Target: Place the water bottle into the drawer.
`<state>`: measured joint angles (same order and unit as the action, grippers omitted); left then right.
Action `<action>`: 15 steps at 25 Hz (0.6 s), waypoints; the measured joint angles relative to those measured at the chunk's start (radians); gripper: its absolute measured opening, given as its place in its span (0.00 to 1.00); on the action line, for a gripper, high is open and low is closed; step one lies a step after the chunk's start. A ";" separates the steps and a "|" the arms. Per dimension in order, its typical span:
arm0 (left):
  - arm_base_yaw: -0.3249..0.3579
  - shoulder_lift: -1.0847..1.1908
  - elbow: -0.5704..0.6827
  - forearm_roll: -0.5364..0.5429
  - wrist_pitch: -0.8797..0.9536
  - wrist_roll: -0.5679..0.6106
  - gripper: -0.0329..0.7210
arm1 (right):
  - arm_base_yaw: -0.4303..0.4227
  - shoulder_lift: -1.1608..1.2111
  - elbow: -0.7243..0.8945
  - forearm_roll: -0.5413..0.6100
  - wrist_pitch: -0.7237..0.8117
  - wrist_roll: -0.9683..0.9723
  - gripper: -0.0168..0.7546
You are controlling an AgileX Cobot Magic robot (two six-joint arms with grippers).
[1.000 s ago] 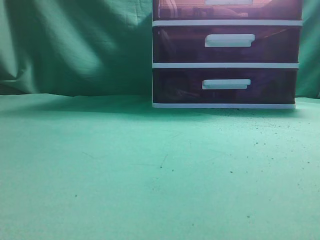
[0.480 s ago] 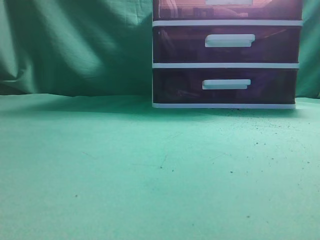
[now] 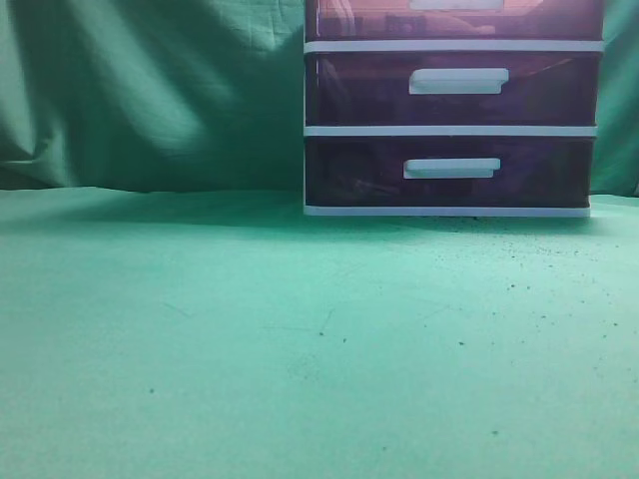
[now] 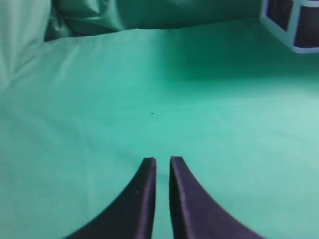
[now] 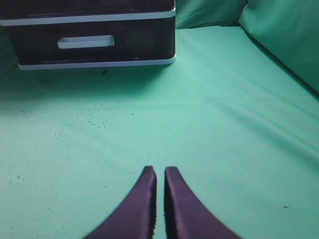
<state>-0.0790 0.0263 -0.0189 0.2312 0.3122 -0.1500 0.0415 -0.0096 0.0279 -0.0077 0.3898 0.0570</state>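
Observation:
The white-framed chest stands at the back right in the exterior view. The drawer (image 3: 359, 20) is its uppermost one, dark purple-brown, cut off by the top edge of the view, and it looks pushed in. Pale, blurred shapes show through its front, but I cannot make out the water bottle in any view. My left gripper (image 4: 162, 160) is shut and empty above bare green cloth, far left of the chest. My right gripper (image 5: 159, 169) is shut and empty over the cloth in front of the chest. Neither gripper shows in the exterior view.
The middle drawer (image 3: 349, 90) and the lowest drawer (image 3: 349, 172) are closed, each with a white bar handle. The lowest drawer also shows in the right wrist view (image 5: 139, 45). A corner of the chest (image 4: 299, 25) shows in the left wrist view. Green cloth (image 3: 250, 329) covers the table and backdrop.

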 joint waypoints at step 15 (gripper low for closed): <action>0.034 -0.036 0.041 -0.037 0.045 0.027 0.12 | 0.000 0.000 0.000 0.000 0.002 0.000 0.08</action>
<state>-0.0449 -0.0098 0.0221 0.1946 0.3568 -0.1225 0.0415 -0.0096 0.0279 -0.0077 0.3922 0.0570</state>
